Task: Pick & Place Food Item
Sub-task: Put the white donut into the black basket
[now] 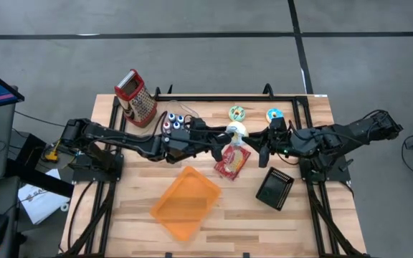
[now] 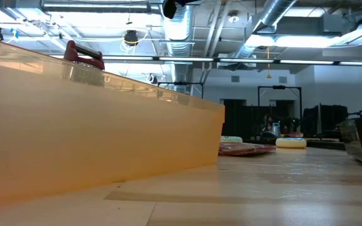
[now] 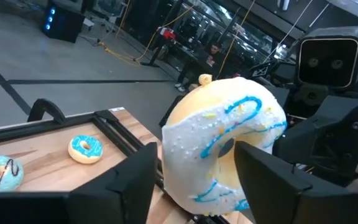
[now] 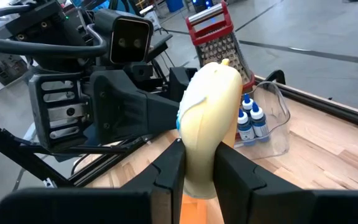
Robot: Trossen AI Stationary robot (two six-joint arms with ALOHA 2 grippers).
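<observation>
A clear tub (image 1: 177, 120) beside the grater (image 1: 135, 97) holds small blue-capped bottles (image 4: 250, 119). The orange tray (image 1: 186, 202) lies empty. Over mid-table the left gripper (image 3: 194, 171) stands spread around the white-iced donut (image 1: 236, 130), while the right gripper (image 4: 198, 167) pinches its edge. A black basket (image 1: 274, 188) sits farther right.

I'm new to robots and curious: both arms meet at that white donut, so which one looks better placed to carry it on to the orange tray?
Probably the right. The right gripper pinches the white donut, while the left gripper stands open around it.
</observation>
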